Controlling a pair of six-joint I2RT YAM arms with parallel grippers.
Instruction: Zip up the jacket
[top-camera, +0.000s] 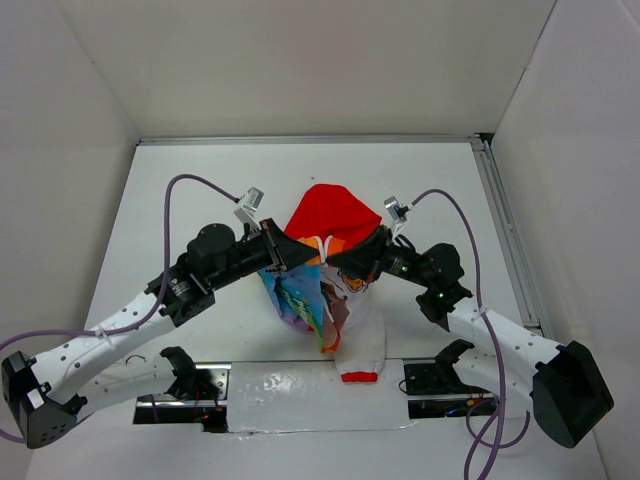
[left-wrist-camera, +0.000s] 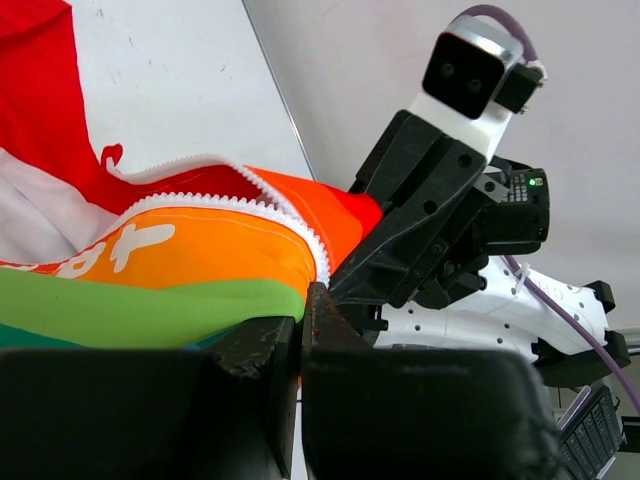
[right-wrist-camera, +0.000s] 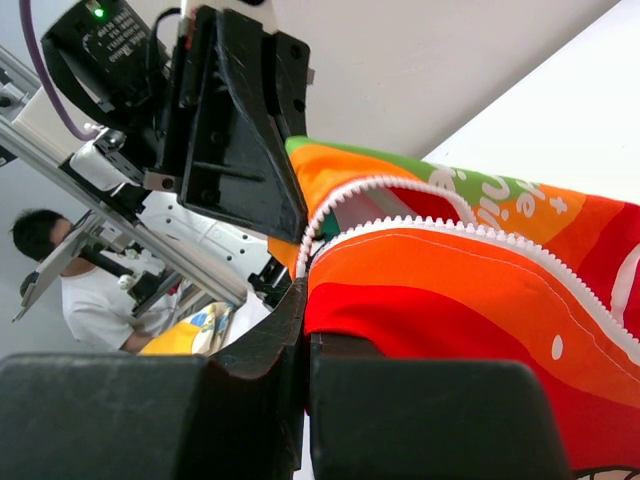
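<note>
White table (top-camera: 180, 200) below, my left gripper (left-wrist-camera: 302, 325) and right gripper (right-wrist-camera: 305, 320) each pinched shut on the jacket (top-camera: 335, 215), zipper teeth (left-wrist-camera: 220, 203) just ahead, so I'd tension both edges level.

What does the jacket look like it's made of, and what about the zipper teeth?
The jacket looks like thin, soft fabric, matte and printed: it sags and creases where it hangs. The zipper teeth look like white moulded plastic, chunky and even; painted metal can't be ruled out.
</note>
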